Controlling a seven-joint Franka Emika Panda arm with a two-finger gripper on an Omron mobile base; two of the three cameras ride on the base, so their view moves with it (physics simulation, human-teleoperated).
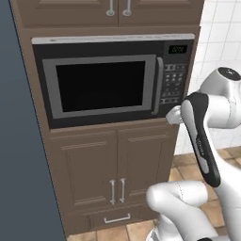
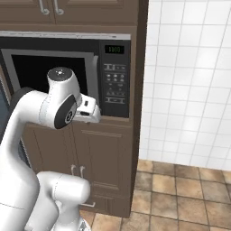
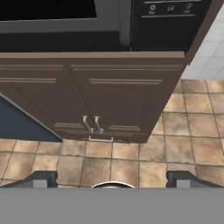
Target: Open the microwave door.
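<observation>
The microwave door [image 1: 101,87] sits closed in the brown cabinet, its grey bar handle [image 1: 158,85] at the right edge, the keypad panel [image 1: 175,75] right of that. Near its lower right corner hangs the gripper [image 3: 112,178], jaws spread apart, grasping nothing.

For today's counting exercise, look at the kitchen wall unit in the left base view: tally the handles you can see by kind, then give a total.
Microwave door handle, curved grey bar: 1
Upper cupboard handles: 2
Lower cupboard door handles: 2
Bottom drawer handle: 1
Total: 6
</observation>
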